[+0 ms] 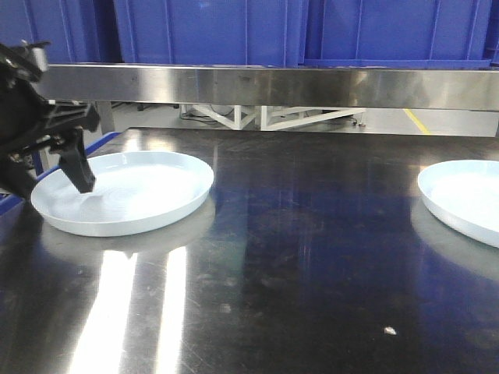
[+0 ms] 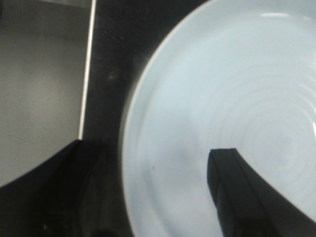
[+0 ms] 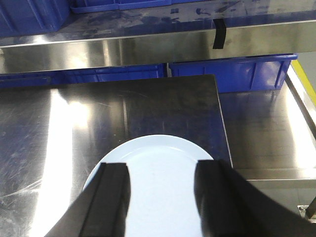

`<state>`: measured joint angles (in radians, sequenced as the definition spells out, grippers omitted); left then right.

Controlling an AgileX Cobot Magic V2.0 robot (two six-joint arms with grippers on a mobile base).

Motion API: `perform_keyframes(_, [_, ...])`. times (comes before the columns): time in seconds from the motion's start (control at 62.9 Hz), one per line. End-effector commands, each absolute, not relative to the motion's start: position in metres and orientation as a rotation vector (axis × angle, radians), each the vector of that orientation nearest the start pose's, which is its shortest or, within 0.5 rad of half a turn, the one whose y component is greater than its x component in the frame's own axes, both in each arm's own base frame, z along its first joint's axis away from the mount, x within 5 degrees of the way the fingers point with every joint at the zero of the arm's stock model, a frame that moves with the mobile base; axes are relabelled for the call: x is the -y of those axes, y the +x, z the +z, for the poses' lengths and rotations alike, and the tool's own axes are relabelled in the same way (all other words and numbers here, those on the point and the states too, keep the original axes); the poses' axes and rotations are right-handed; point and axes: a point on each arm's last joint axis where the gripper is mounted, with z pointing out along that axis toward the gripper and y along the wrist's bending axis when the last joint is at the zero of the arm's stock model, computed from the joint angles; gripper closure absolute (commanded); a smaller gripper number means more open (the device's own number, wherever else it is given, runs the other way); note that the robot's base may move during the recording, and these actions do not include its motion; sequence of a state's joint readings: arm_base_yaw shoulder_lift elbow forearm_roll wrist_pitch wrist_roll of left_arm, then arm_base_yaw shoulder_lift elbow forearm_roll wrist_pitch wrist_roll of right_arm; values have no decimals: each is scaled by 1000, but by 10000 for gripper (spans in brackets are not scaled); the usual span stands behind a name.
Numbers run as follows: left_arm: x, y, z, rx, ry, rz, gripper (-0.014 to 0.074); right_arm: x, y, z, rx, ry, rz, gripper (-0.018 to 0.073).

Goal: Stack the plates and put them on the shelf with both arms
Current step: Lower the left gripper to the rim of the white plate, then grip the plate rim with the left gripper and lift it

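Two plates (image 1: 125,195) on steel table (image 1: 312,265), blue crates (image 1: 210,31) behind

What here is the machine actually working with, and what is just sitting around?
Part of the job:
left plate
left gripper, open astride its rim
right plate
right gripper, open above it

Just lying about:
steel shelf
blue crates
white frame
small scrap on the table

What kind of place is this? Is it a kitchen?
Probably a workshop or lab, not a home kitchen: there is a steel table, a steel shelf above it, and big blue crates.
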<state>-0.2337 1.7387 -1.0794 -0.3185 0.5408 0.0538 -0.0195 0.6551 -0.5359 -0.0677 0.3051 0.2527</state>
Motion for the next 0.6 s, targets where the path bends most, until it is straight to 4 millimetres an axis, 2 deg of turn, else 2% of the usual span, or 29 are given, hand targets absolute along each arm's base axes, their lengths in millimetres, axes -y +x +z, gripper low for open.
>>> perform_keyframes(0.0, [103,340,218,-2594,74,-392,88,5,139,329,-1784,188,90,135])
perform_keyframes(0.111, [106,341,217,-2593,82,-394,101,5,139,329,-1784,188,90,135])
perform_keyframes(0.191, [106,341,218,-2592,82,-394,167,5,139,329,-1784,188,90,135])
perform_keyframes(0.255, [106,341,218,-2589,82,-395,275,5,139,329,-1785,188,89,135])
perform_keyframes(0.318, [106,342,219,-2580,76,-396,444,5,139,329,-1785,188,89,135])
perform_keyframes(0.366, [106,342,220,-2572,74,-398,528,5,139,329,-1785,188,89,135])
perform_keyframes(0.414, [106,343,223,-2563,72,-403,489,5,139,329,-1785,188,89,135])
perform_keyframes(0.477, [107,345,229,-2547,75,-409,505,5,139,329,-1785,188,89,135])
perform_keyframes(0.589, [109,349,252,-2494,87,-426,507,5,139,329,-1785,188,89,135])
